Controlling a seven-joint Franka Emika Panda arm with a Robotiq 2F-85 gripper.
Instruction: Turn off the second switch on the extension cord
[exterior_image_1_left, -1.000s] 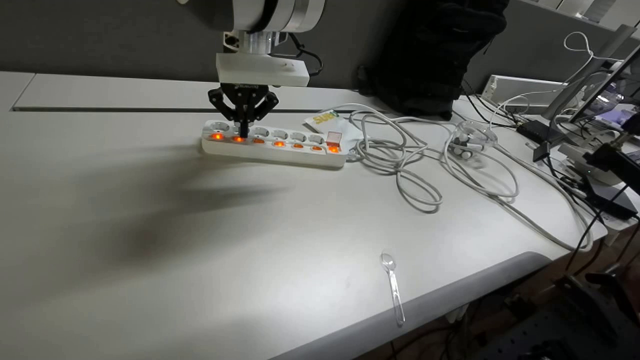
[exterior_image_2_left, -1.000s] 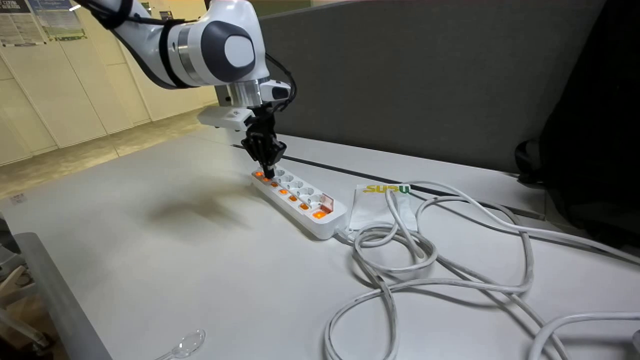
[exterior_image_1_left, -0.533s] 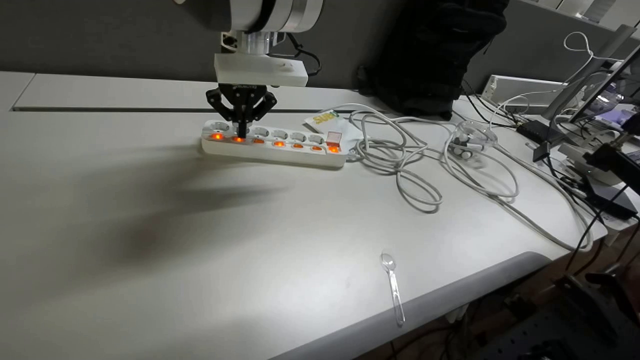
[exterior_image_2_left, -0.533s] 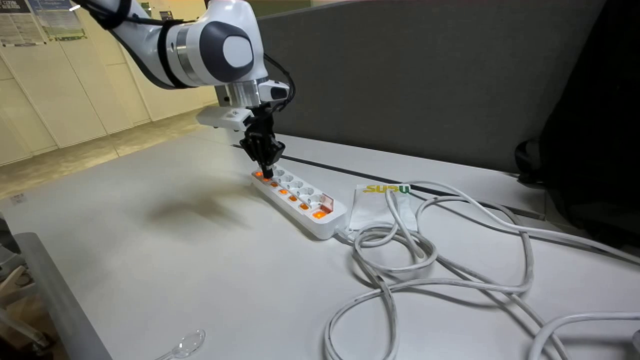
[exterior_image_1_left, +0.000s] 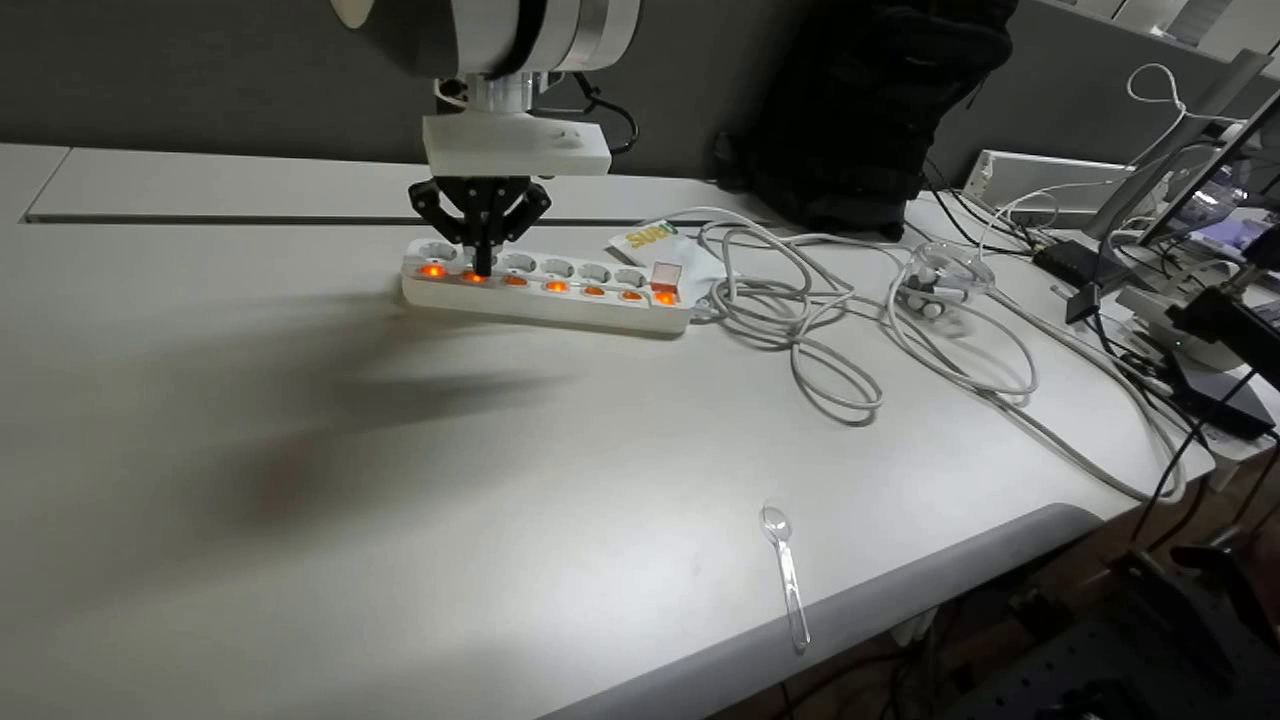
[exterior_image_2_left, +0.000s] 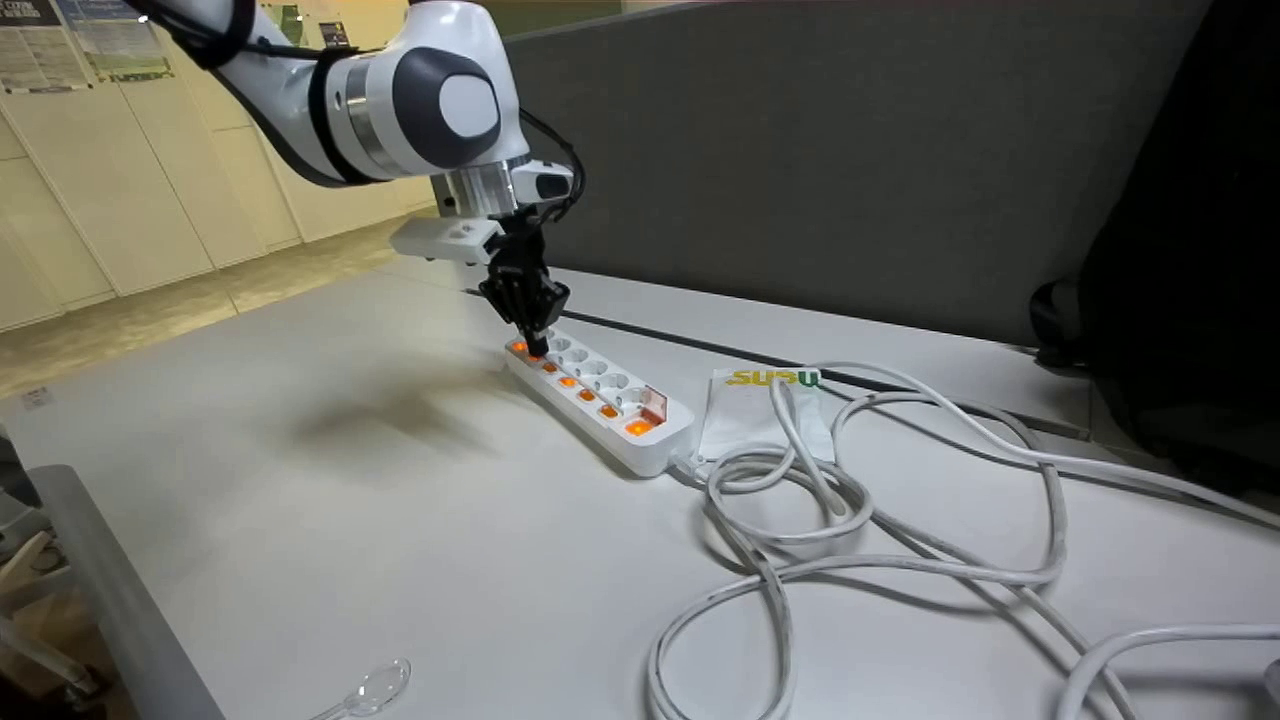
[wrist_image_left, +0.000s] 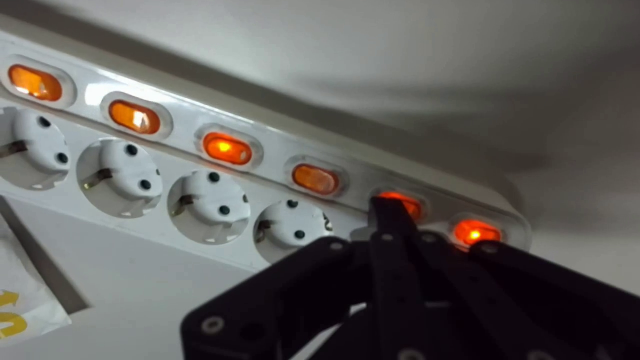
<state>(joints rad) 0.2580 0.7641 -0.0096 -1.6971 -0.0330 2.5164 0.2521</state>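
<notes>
Orange second switch (wrist_image_left: 410, 205) glows by closed jaws; clear container (exterior_image_1_left: 955, 266), contents indistinct.

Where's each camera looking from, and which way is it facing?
In an exterior view: raised, across the table from the partition, facing it; lower arm and tool show.
In an exterior view: from the cable end, looking slantwise along the extension cord; tool and more arm show.
Wrist view: on the wrist, looking down at switches; only the tool shows.
Both exterior views share the spoon and partition.
</notes>
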